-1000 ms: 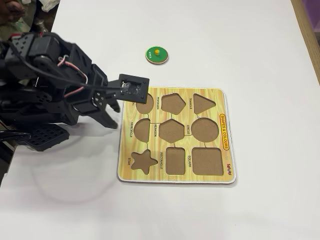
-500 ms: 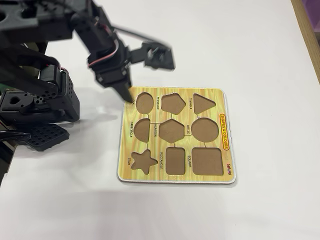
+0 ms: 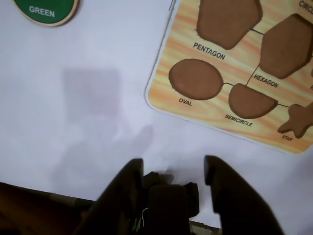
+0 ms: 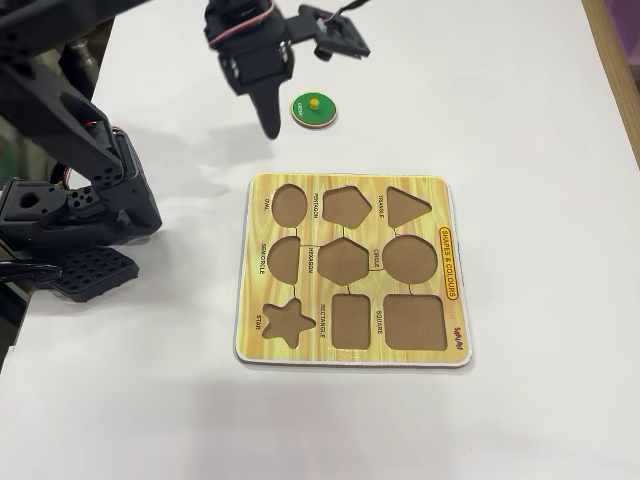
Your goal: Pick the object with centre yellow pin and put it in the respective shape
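**Pincer hovering left of the disc**

While our pincer (image 4: 268,120) hangs released and empty over the white tabletop (image 4: 520,110), the green disc (image 4: 313,109) lies just right of it in the fixed view's upper middle, above the board (image 4: 350,355). Its circle cutout (image 4: 410,259) sits bare. Our wrist view clips the disc at upper left.

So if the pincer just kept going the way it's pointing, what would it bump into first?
Probably just the bare white table. The open pincer points down at empty tabletop, with the green disc off to one side and the shape board off to the other. How high it hangs is hard to judge.
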Available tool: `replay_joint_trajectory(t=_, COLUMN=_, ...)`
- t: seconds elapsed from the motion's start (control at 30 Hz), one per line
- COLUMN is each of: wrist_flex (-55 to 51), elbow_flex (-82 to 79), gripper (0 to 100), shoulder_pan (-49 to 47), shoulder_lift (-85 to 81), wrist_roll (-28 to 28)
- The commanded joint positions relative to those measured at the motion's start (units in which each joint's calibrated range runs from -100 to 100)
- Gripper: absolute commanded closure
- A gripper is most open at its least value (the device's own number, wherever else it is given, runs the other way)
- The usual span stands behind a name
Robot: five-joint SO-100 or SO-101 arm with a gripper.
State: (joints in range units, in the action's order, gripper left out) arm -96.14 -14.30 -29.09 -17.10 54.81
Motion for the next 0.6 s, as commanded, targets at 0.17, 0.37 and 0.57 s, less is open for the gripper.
replay_joint_trajectory(t=0.17, wrist_flex=-0.8, elbow_flex=17.5, gripper=85, shoulder_pan=-8.3, shoulder_lift=12.9, wrist_roll=0.2)
replay_joint_trajectory(t=0.37, wrist_flex=-0.7, elbow_flex=24.7, gripper=85, shoulder_pan=-9.1, shoulder_lift=20.6, wrist_roll=0.2)
replay_joint_trajectory(t=0.57, wrist_flex=-0.7, elbow_flex=33.2, gripper=85, shoulder_pan=-10.6, shoulder_lift=27.7, wrist_roll=0.2)
